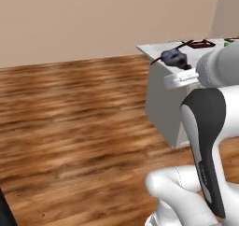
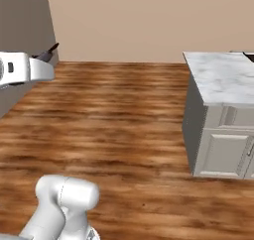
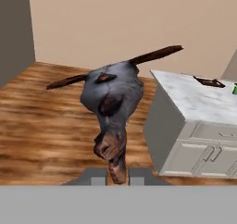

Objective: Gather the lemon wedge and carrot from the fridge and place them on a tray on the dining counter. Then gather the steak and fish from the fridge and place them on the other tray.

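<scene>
So the fish was up in the air, pinched by its narrow brownish end between the two dark fingertips of the gripper. It was a dark grey lump with reddish-brown patches and two thin dark fins sticking out sideways. In the left base view it showed just in front of the arm's wrist. The dining counter stood off to one side, white marble with grey veins, on the wood floor, with a dark tray on top.

Brown wood-plank floor, plain beige wall (bare), grey panel at left
</scene>
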